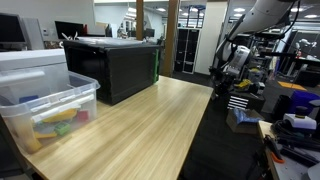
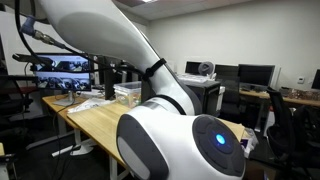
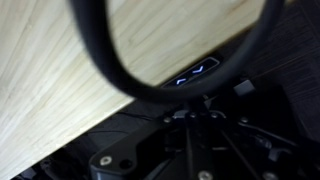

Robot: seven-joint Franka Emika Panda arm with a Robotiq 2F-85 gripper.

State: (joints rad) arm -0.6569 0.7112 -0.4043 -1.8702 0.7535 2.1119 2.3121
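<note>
A robotics lab within an open-plan office. A long wooden table (image 1: 150,125) carries a black equipment cabinet (image 1: 115,68) and a clear storage bin (image 1: 50,110). Beyond the table stand desks with computer monitors (image 2: 258,74).

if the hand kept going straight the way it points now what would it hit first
Likely the black loop that seems to hang close across the wrist view. Past it comes the edge of the wooden table, or the dark gear just beside it. Depth is unclear, so I cannot tell which.
</note>
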